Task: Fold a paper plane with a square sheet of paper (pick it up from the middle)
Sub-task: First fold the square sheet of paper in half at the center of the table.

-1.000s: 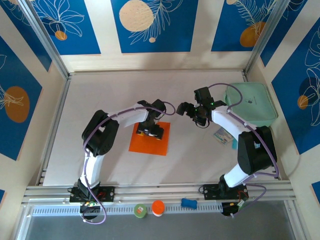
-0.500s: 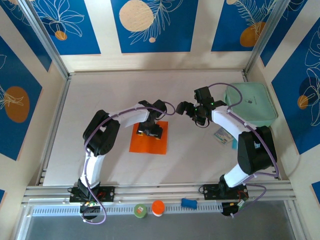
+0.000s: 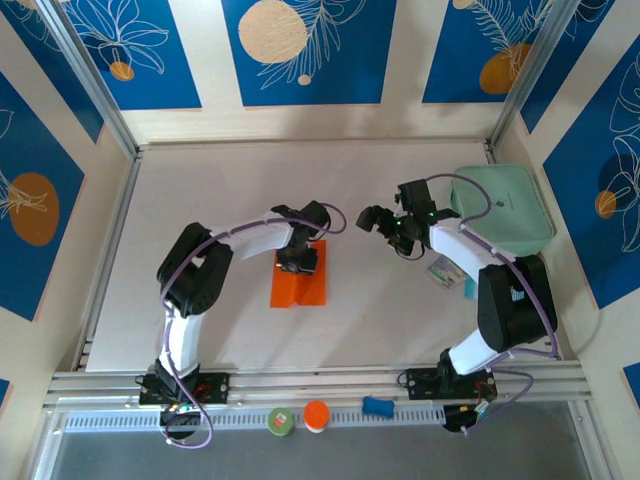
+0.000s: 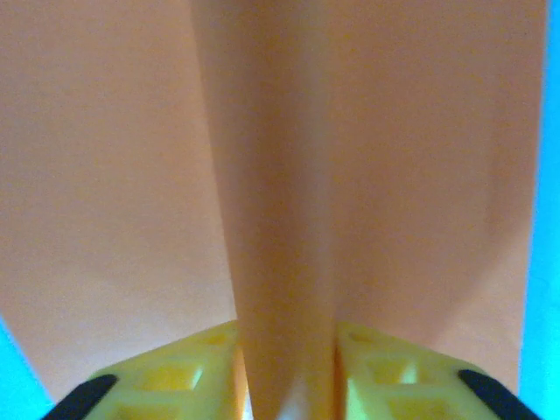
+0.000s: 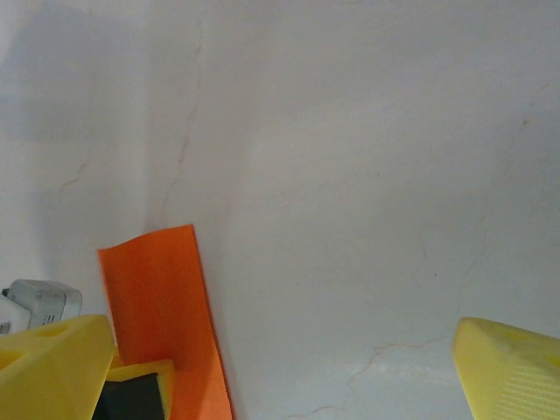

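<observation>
Your left gripper (image 3: 298,259) is clenched on the middle of the square sheet of paper (image 3: 299,291), a raised ridge pinched between its fingers (image 4: 166,381). Your right gripper (image 3: 377,222) gapes wide, holding nothing, the sheet's edge beside one finger.

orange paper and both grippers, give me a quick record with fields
paper: orange sheet on the white table, its middle bunched up into a ridge
left gripper: closed on that ridge, at the sheet's middle
right gripper: open, empty, over bare table right of the sheet
folding: no plane shape yet
nearby: mint-green case at the table's far right
</observation>
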Robot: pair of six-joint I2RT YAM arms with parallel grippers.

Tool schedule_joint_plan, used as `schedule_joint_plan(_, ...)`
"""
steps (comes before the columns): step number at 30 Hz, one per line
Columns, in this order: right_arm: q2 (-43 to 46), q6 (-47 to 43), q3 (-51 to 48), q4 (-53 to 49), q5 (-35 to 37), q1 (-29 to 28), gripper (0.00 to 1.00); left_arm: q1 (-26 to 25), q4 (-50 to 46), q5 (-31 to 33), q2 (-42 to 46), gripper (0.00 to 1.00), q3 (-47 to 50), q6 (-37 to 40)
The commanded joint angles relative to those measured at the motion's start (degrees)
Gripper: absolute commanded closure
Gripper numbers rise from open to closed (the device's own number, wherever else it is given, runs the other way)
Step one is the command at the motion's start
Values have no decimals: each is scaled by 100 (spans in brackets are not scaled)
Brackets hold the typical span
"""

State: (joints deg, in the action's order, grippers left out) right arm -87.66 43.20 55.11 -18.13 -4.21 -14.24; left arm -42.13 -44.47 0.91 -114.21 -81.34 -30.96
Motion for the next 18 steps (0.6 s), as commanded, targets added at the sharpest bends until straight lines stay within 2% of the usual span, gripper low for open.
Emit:
schedule_joint_plan(1, 294, 192, -292, 719, -862, 193, 1, 10, 722, -465, 758, 77, 223, -17)
schedule_joint_plan(6, 354, 173, -458, 1242, -1543, 303, 3, 192, 1758, -1465, 1369, 79, 620, -175)
schedule_joint_plan(11, 376, 168, -629, 1726, -2037, 262, 12, 549, 3467, -2461, 1578, 80, 1421, -942)
schedule_joint_plan(14, 312, 93, -655, 1880, -2310, 155, 21, 730, 4296, -2676, 1451, 81, 1817, -1428)
schedule_joint_plan(18, 151, 8, -662, 1842, -2318, -54, 34, 842, 4617, -2581, 1241, 82, 2062, -1652)
